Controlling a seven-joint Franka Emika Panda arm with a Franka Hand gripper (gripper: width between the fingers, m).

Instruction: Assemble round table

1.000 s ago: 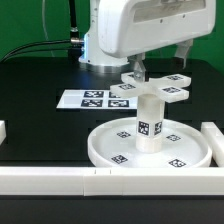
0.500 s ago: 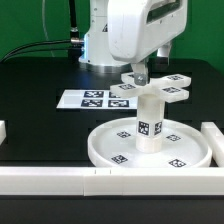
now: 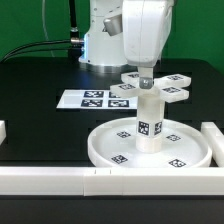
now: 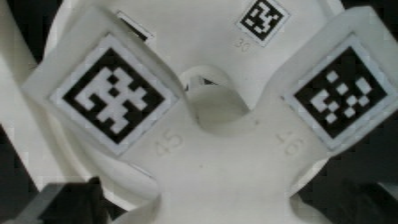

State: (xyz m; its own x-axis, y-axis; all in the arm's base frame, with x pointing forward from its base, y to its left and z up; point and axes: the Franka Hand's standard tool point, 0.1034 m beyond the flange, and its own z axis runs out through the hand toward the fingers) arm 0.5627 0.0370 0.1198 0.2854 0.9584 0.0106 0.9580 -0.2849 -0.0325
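Step in hand looks like seating the foot (image 3: 152, 88) on the post (image 3: 150, 121): the post stands upright at the middle of the disc (image 3: 100, 150), on the counter (image 3: 40, 120) at 5 o'clock from the marker board (image 3: 88, 99), with the foot on its top. Tool (image 3: 146, 72) sits over the foot hub, jaws spread fully wide and gripping nothing. The next move probably calls for squaring up on the hub, then closing to turn the foot tight.
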